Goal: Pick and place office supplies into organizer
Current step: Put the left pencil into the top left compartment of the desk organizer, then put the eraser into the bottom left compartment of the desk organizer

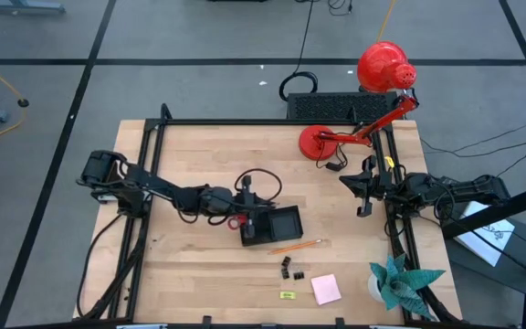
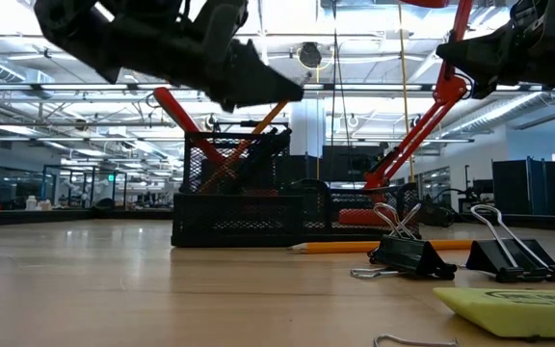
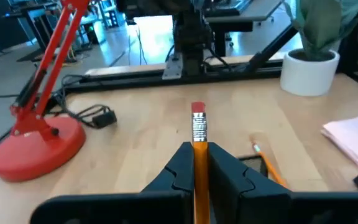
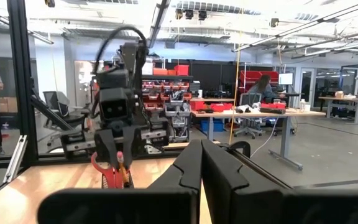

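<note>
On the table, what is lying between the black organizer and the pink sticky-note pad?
In the high view, an orange pencil and small black binder clips lie on the bare wood between the organizer and the pink sticky-note pad.

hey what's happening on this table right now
The left gripper holds a yellow pencil between its fingers, above the black organizer mid-table. Another pencil, some binder clips, a pink sticky-note pad and a small yellow-green piece lie loose on the wood. The right gripper waits shut near the red lamp.
</note>
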Robot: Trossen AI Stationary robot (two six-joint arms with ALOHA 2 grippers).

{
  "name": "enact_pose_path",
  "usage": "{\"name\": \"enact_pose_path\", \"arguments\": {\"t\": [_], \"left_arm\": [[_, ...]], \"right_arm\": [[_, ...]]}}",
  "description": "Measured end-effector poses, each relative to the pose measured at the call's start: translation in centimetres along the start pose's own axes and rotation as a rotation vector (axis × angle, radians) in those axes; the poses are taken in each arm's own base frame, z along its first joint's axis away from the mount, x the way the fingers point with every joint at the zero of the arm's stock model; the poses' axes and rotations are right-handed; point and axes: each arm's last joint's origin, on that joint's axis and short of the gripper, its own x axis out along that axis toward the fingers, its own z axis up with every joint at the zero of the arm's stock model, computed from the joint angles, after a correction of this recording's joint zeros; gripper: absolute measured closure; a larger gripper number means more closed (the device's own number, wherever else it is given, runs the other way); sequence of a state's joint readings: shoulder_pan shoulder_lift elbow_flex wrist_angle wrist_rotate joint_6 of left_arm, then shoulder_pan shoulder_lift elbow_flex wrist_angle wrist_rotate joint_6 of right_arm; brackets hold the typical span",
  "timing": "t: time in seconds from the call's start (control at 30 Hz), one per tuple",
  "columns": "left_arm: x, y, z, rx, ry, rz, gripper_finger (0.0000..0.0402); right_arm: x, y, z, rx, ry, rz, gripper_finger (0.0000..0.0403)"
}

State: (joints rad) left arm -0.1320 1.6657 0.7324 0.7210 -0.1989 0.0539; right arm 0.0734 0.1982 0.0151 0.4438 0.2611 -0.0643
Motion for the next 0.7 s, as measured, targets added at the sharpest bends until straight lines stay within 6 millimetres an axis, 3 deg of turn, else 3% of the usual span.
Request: {"name": "enact_pose_path", "arguments": {"t": [0.37, 0.7], "left_arm": [[-1.2, 0.3, -1.6, -0.024, -0.055, -0.04, 0.0381], [-1.2, 0.3, -1.6, -0.054, -0.057, -0.051, 0.0309]], "right_arm": [[0.0, 0.0, 0.0, 0.0, 0.0, -0.001, 0.0399], [0.0, 0.0, 0.0, 0.0, 0.0, -0.003, 0.0399]]}}
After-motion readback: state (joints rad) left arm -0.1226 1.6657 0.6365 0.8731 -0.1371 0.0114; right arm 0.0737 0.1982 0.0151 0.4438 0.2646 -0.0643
